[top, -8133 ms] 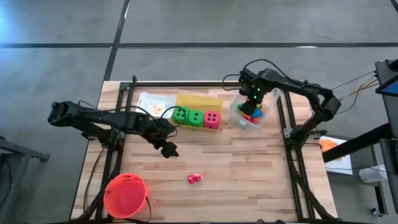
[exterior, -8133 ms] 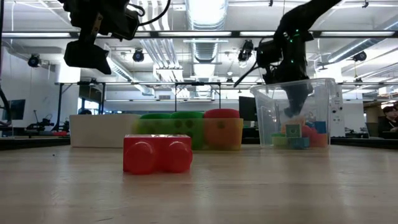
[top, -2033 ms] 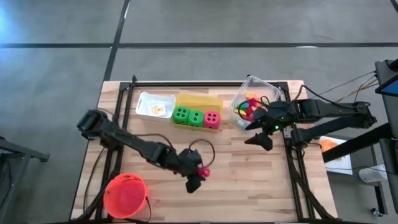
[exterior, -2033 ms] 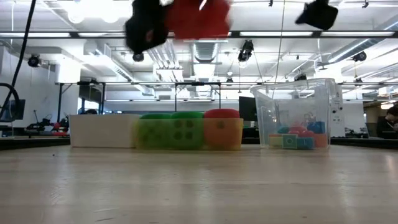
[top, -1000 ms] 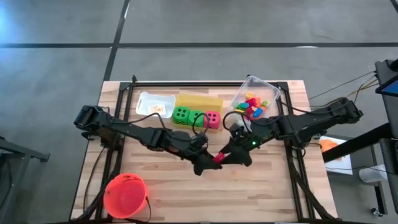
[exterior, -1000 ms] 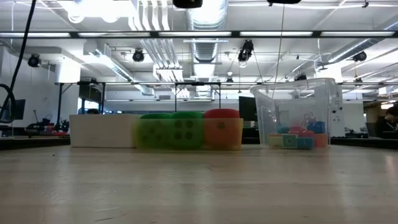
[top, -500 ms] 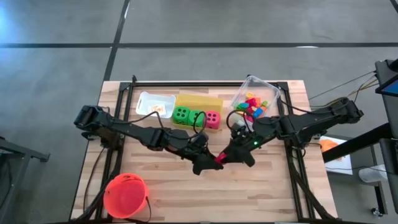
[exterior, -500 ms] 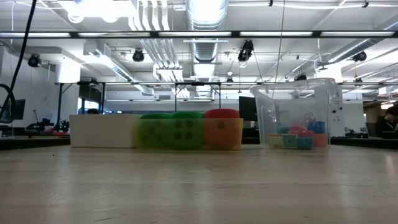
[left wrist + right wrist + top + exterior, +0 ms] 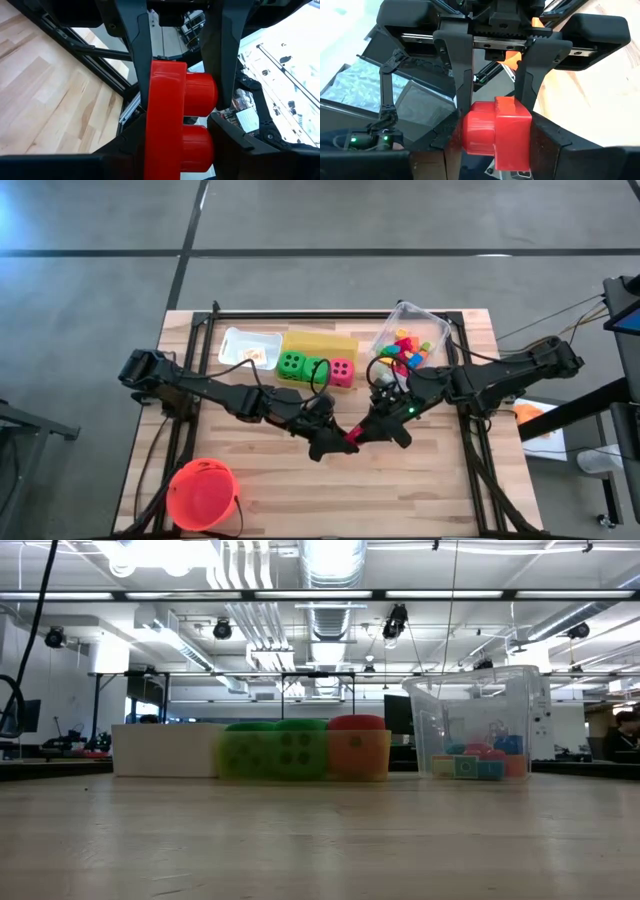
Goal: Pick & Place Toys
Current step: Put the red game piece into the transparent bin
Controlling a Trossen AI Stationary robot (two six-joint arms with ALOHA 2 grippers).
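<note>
Bare table (image 9: 420, 480) front and centre, dice (image 9: 316, 368) and bins (image 9: 408, 348) lining the far edge, bucket (image 9: 202, 495) at near-left corner

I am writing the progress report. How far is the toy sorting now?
Done: small bright plastic blocks lie in the clear plastic bin. In hand: the red two-stud plastic block is gripped mid-air by both the left gripper and the right gripper, a handover. Left: release it and place it; two green dice and the pink-red die are already in the yellow bin.

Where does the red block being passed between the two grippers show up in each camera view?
High view: red block at table centre, between both grippers.
Low view: not in it.
Left wrist view: block fills the middle, between dark fingers.
Right wrist view: block low centre, between fingers.
Shared landmark: the wooden table.
</note>
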